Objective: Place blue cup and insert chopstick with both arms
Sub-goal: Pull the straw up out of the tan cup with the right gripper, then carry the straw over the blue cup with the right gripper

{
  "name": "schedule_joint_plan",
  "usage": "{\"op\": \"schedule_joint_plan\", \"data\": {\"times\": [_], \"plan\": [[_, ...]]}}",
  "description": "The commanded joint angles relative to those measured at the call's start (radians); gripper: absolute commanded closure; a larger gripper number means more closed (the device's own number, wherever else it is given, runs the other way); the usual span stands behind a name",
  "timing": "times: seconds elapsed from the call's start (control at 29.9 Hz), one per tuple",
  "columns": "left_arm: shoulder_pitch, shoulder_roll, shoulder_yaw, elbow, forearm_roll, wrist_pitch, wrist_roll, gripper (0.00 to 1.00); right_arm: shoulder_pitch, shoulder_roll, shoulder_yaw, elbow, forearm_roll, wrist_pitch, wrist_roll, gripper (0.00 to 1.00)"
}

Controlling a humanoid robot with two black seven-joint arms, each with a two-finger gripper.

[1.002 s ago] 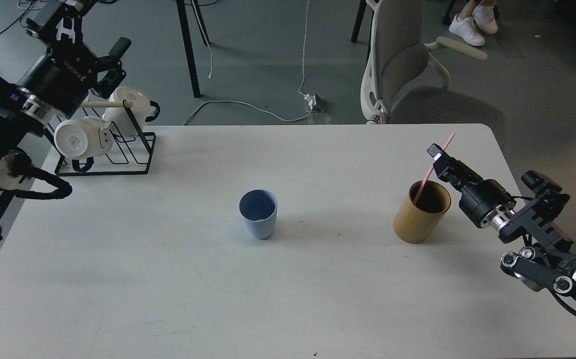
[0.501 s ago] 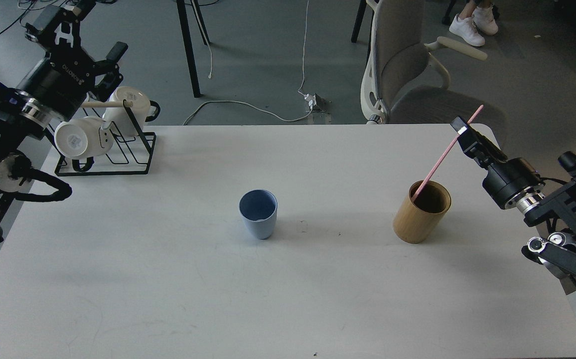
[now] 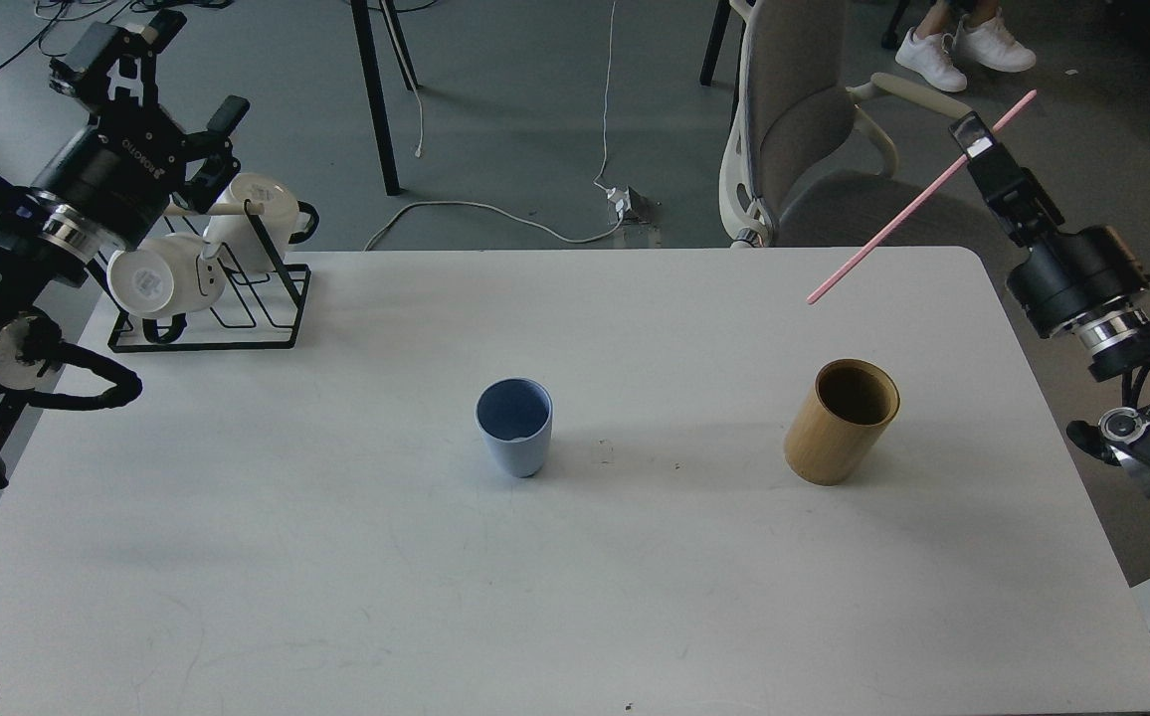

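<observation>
The blue cup [image 3: 514,426] stands upright and empty at the middle of the white table [image 3: 575,597]. My right gripper [image 3: 975,141] is shut on the pink chopstick [image 3: 908,207] near its upper end and holds it slanted in the air beyond the table's far right corner. The stick's lower tip hangs above and clear of the tan bamboo holder [image 3: 842,422]. My left gripper [image 3: 187,70] is open and empty at the far left, above the mug rack and far from the cup.
A black wire rack [image 3: 237,308] with two white mugs [image 3: 149,282] stands at the table's far left corner, right under my left arm. A grey office chair [image 3: 799,129] stands behind the far edge. A person's white shoes show at the top right.
My right gripper has pulled the pink chopstick up and to the right, out of the bamboo holder. The left arm shifted only slightly. The blue cup has not moved.
</observation>
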Motion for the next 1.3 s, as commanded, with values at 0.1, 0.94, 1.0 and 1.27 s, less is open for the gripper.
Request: {"op": "schedule_joint_plan", "data": {"times": [0.1, 0.94, 1.0, 1.27], "plan": [[0.008, -0.014, 0.000, 0.006, 0.001, 0.000, 0.000, 0.08, 0.201, 0.171, -0.220, -0.083, 0.022, 0.000, 0.000, 0.98], [0.008, -0.031, 0.001, 0.033, 0.002, 0.000, 0.000, 0.08, 0.378, 0.708, -0.550, -0.462, 0.036, 0.000, 0.000, 0.98], [0.008, -0.031, 0.000, 0.035, 0.001, 0.000, 0.000, 0.08, 0.384, 0.713, -0.556, -0.467, 0.036, 0.000, 0.000, 0.98], [0.006, -0.029, 0.000, 0.041, 0.001, 0.000, 0.000, 0.08, 0.420, 0.684, -0.599, -0.467, 0.034, 0.000, 0.000, 0.98]]}}
